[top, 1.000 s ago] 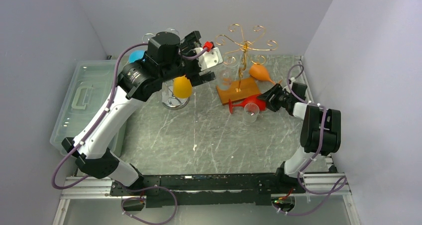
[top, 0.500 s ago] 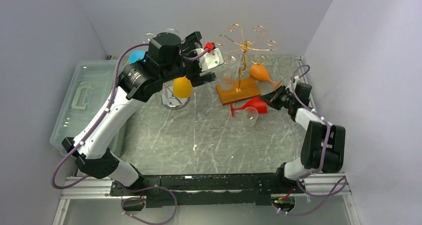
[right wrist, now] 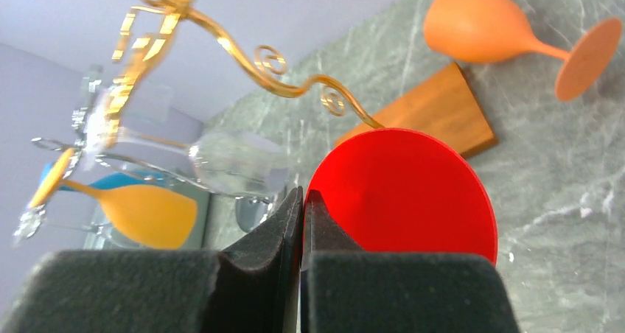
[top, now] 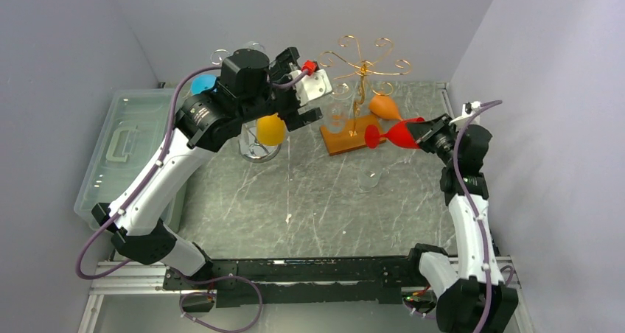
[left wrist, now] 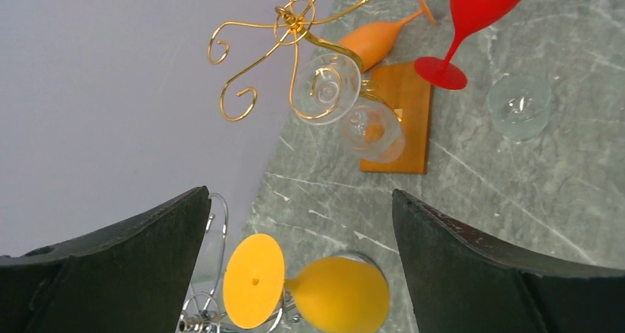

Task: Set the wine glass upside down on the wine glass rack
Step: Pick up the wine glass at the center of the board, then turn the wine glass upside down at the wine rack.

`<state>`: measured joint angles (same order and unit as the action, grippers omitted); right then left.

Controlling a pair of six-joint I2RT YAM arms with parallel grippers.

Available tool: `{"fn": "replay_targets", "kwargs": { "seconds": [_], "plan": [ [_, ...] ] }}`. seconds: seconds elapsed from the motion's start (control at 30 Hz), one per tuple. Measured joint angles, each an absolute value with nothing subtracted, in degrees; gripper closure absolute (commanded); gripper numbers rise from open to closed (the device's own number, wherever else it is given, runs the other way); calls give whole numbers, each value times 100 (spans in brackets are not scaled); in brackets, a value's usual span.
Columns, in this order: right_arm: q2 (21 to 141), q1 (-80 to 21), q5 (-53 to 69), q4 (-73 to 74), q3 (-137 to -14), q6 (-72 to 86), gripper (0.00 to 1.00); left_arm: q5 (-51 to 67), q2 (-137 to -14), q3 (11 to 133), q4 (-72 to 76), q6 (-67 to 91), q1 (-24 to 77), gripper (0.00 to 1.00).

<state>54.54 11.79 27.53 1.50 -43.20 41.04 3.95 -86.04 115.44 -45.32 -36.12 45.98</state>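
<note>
Lifted clear of the table (top: pixel 309 200), the red wine glass (top: pixel 398 134) is now riding in the air with the right gripper (top: pixel 430 132). A second ago it was lying on the stone beside the wooden base (top: pixel 352 138), and the right arm is swinging up and outward to carry it.

From above, the glass is lying roughly level in the grasp. Its foot is pointing away from the gripper toward the wine glass rack (top: pixel 361 57), whose gold hooks are standing beyond and above that foot. A clear glass (top: pixel 371 177) is sitting on the table below the gripper, on its near side. The left gripper (top: pixel 301 90) is hanging wide open and empty, with a yellow glass (top: pixel 270 129) just beneath it.

Through the left wrist camera, the two pads are standing far apart with nothing between them. Ahead of them, one hanging glass is dangling bowl-down from the rack's curls, and the red glass is showing at the far edge.

Through the right wrist camera, the fingers (right wrist: pixel 291 222) are pressing tight together at the red bowl's rim. The pinch itself is hidden behind the pads, so I am judging the hold from the lift. A free hook is curling just ahead of the gripper.

The pick-up looks done. The glass is not yet turned foot-up, nor is its foot slid into a hook.
</note>
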Motion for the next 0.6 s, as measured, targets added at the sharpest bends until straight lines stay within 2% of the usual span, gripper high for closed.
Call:
{"fn": "replay_targets", "kwargs": {
  "seconds": [0.4, 0.6],
  "plan": [
    [4029, 937, 2971, 1125, -5485, 4233, 100, 1050, -8604, 11520, -4685, -1712, 4598, 1],
    [3706, 851, 3203, 1422, -6141, 4333, 100, 1728, -8670, 11246, -4825, -1007, 4602, 0]
  ]
}}
